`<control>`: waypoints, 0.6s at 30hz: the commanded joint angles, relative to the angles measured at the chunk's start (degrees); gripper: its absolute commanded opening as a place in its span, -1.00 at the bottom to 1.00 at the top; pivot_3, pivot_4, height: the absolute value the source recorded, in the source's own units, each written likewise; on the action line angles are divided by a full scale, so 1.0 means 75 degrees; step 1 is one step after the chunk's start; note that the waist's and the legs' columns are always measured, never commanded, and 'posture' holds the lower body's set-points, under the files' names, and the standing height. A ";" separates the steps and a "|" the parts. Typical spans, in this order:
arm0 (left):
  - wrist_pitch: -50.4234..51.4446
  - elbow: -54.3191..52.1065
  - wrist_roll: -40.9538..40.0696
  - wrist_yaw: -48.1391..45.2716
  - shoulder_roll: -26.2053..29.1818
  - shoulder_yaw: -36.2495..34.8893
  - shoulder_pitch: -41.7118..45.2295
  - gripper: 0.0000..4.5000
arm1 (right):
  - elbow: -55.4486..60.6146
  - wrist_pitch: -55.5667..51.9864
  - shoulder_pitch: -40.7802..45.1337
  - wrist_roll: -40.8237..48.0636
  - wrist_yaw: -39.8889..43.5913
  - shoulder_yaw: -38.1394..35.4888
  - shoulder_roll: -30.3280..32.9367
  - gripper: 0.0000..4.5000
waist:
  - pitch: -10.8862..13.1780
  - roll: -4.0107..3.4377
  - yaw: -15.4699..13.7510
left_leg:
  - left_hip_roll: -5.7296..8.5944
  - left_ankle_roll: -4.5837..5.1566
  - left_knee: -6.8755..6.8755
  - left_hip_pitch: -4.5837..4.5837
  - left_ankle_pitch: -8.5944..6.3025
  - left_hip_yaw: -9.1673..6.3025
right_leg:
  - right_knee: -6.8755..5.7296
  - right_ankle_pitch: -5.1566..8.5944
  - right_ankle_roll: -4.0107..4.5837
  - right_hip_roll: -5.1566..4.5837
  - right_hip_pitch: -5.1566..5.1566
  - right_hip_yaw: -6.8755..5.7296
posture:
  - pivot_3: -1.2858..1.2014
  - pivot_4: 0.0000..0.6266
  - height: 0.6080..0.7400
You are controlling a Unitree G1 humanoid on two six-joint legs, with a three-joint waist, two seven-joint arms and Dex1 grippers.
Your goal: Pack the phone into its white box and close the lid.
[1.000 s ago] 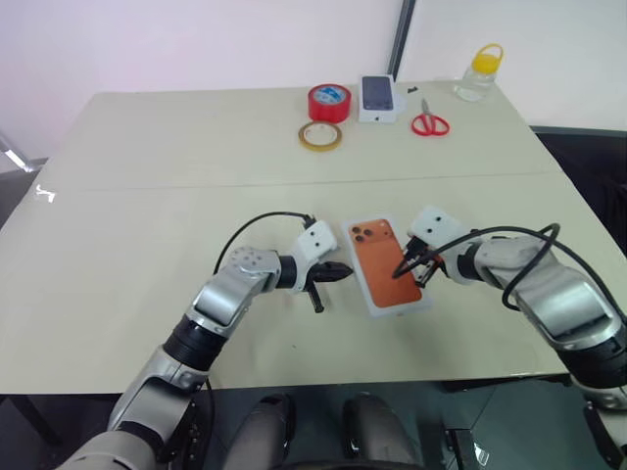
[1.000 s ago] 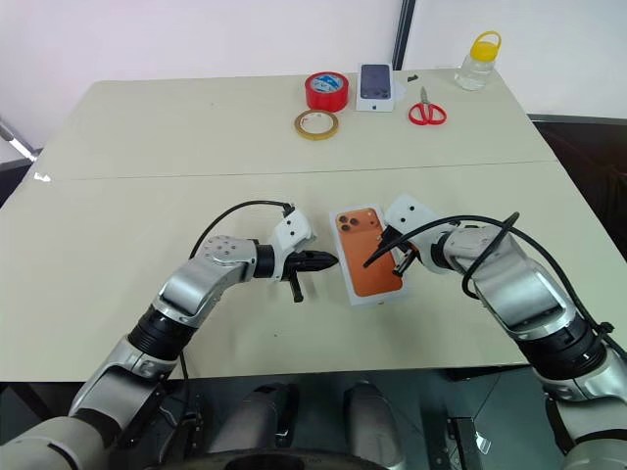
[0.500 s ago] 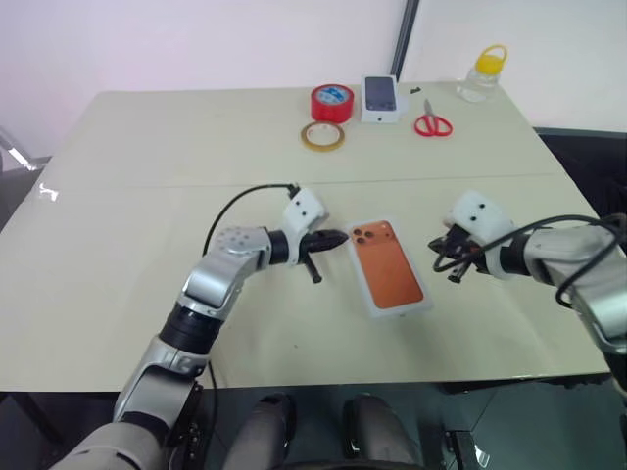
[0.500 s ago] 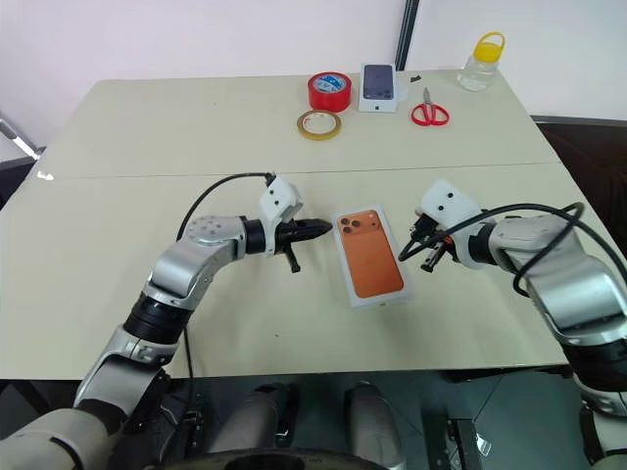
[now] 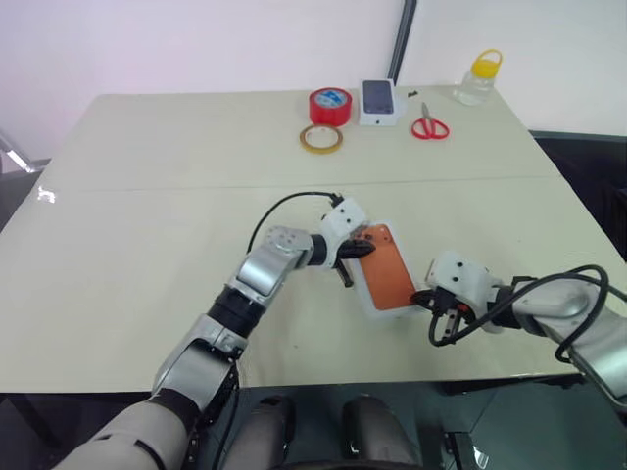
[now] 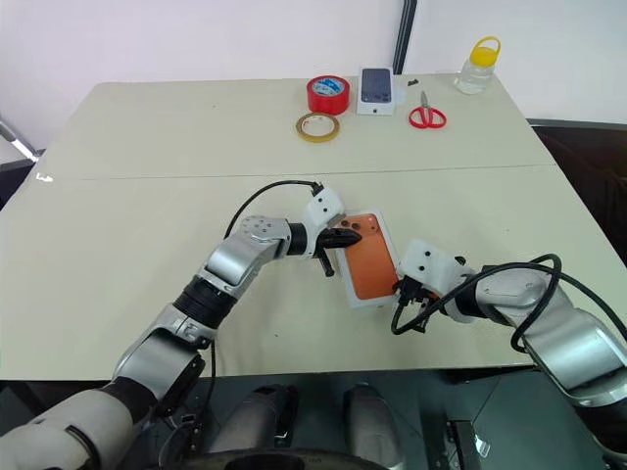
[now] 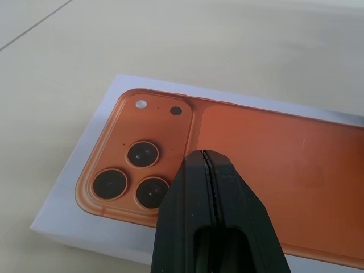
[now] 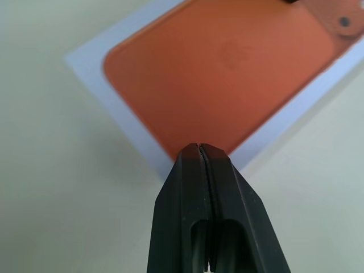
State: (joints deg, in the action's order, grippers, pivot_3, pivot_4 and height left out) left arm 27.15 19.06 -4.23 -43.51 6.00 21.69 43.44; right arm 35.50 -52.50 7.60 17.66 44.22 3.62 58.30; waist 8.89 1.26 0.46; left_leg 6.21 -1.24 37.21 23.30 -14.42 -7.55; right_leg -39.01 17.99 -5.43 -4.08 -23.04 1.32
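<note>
- The pale beige tabletop (image 5: 147,196) is our stage, and the action is all near its front edge, in the middle.
- There sits the shallow white rectangular cardboard box (image 7: 61,199), flat on the table and closed at the top.
- And printed on its lid is a slim orange smartphone (image 5: 384,274), back up, three-lens camera cluster at the far end, white rim showing all round. Packing looks done!
- The left gripper (image 7: 205,156) has its black fingers pressed together on nothing, tip poised over the printed phone's back just beside the lenses. Whether it touches, I cannot tell.
- The right gripper (image 8: 198,149) is likewise pinched together and empty, tip at the box's near edge, beside the printed phone's bottom end.
- What's left, as I read it: nothing to do with the lid, which is already on.
- Far back, well apart from the play: a clear jar with a yellow cap (image 5: 477,76), a small white box picturing a dark phone (image 5: 380,100), a red tape roll (image 5: 329,104), a tan tape ring (image 5: 321,137) and red-handled scissors (image 5: 429,125).
</note>
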 commanded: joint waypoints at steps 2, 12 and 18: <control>-0.0517 -0.0007 -0.0201 0.0627 -0.0131 -0.0855 0.0088 -1.00 | -0.0571 0.0227 0.0353 -0.0047 -0.0406 -0.0584 -0.0455 -0.99 | 0.0005 0.0006 0.0017 | 0.0000 0.0000 0.0001 0.0001 0.0000 0.0000 | 0.0000 0.0000 0.0000 0.0000 -0.0002 0.0001 | 0.03 -0.52 1.00; -0.0404 -0.1493 -0.0717 0.1341 0.1622 -0.3059 -0.0708 -1.00 | -0.3357 0.1589 0.2139 0.0407 -0.0313 -0.1744 -0.1387 -0.99 | 0.0005 -0.0002 0.0053 | -0.0003 -0.0008 -0.0012 0.0012 0.0005 0.0005 | -0.0014 -0.0001 0.0002 0.0007 -0.0035 0.0010 | 0.03 -0.52 1.00; -0.0165 -0.2526 -0.1203 0.1368 0.2692 -0.4254 -0.2386 -1.00 | -0.4374 0.2185 0.2605 0.0432 0.0139 -0.1585 -0.1667 -0.99 | 0.0007 -0.0007 0.0026 | -0.0002 -0.0008 -0.0012 0.0014 0.0005 0.0004 | -0.0011 -0.0001 0.0002 0.0003 -0.0038 0.0011 | 0.03 -0.52 1.00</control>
State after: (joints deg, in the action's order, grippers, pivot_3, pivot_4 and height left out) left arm 25.98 3.98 -11.88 -33.58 25.16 -7.71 25.48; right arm 2.68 -37.93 26.12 20.55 44.27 -7.53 45.85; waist 8.94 1.21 0.65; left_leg 6.19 -1.30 37.12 23.41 -14.38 -7.52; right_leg -39.10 17.98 -5.41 -4.06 -23.32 1.39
